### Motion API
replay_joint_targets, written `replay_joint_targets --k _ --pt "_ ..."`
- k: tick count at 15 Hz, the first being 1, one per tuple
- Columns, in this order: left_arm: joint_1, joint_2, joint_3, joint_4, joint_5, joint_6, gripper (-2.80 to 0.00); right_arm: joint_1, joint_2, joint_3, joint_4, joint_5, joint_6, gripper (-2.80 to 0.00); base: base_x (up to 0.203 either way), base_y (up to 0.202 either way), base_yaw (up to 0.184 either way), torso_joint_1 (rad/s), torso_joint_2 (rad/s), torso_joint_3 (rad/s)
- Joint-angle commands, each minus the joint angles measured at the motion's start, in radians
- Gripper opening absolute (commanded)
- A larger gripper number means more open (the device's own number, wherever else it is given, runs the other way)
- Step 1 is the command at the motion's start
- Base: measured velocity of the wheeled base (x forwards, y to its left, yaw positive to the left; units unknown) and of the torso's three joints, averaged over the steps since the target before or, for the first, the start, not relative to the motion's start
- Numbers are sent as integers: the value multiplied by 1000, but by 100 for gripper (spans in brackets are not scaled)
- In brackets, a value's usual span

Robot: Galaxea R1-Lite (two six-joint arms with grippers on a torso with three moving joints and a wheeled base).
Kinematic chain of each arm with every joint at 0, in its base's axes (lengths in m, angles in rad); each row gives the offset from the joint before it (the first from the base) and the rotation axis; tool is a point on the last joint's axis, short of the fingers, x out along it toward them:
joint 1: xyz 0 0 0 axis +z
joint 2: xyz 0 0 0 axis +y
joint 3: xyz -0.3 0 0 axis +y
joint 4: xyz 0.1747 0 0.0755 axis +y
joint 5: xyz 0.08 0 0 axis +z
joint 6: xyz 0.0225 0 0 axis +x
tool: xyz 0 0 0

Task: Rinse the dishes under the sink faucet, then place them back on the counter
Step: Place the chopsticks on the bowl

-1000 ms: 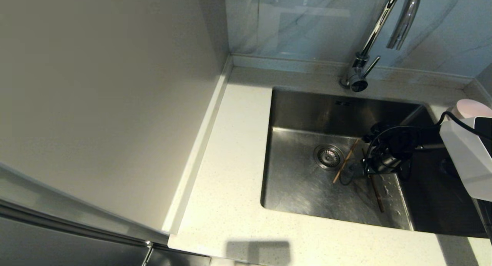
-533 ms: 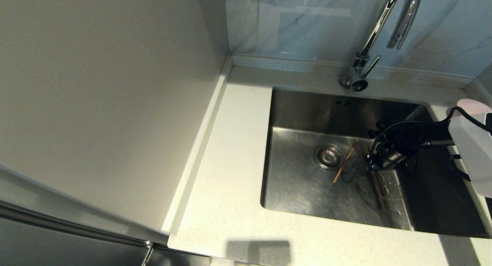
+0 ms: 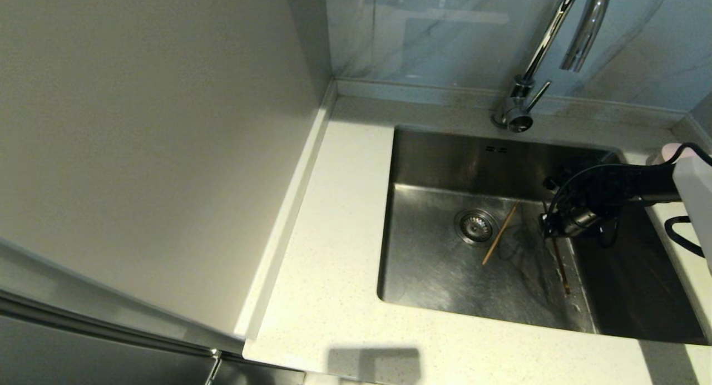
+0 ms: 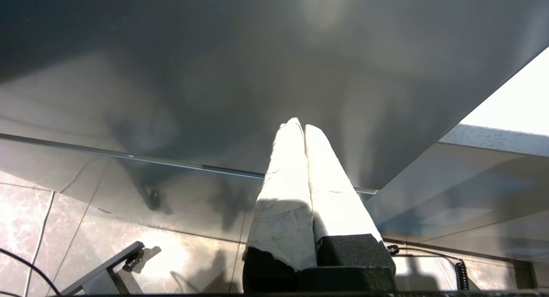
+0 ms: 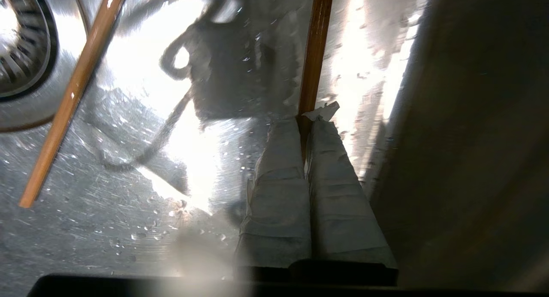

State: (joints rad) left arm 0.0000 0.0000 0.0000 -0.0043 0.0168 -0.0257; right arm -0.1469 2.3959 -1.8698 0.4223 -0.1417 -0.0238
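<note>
Right gripper inside the sink, at about three o'clock from the drain, fingers pinched on one chopstick. The second chopstick lies loose beside the drain. Left gripper (parked below the counter) has fingers pressed together, empty.

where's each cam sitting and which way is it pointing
Head view: on the robot's head, facing forward and down at the sink, faucet and counter; the right arm shows.
Left wrist view: behind the shut left gripper, parked off the counter, facing a grey panel.
Right wrist view: behind the right gripper, inside the sink, pinching one chopstick.
Shared: head and right wrist both show the loose chopstick.
</note>
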Motion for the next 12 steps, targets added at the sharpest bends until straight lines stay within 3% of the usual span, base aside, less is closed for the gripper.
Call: replay_joint_targets --k 1,7,12 --pt "0 -3 0 0 0 0 -280 -5 -29 0 3 -1 -1 -280 0 0 0 0 0 0" --pt "0 -3 0 0 0 0 -280 -6 -118 17 2 -1 13 -280 0 0 0 0 0 0" --pt "0 -3 0 0 0 0 -280 -6 -260 119 2 -1 13 -280 0 0 0 0 0 0"
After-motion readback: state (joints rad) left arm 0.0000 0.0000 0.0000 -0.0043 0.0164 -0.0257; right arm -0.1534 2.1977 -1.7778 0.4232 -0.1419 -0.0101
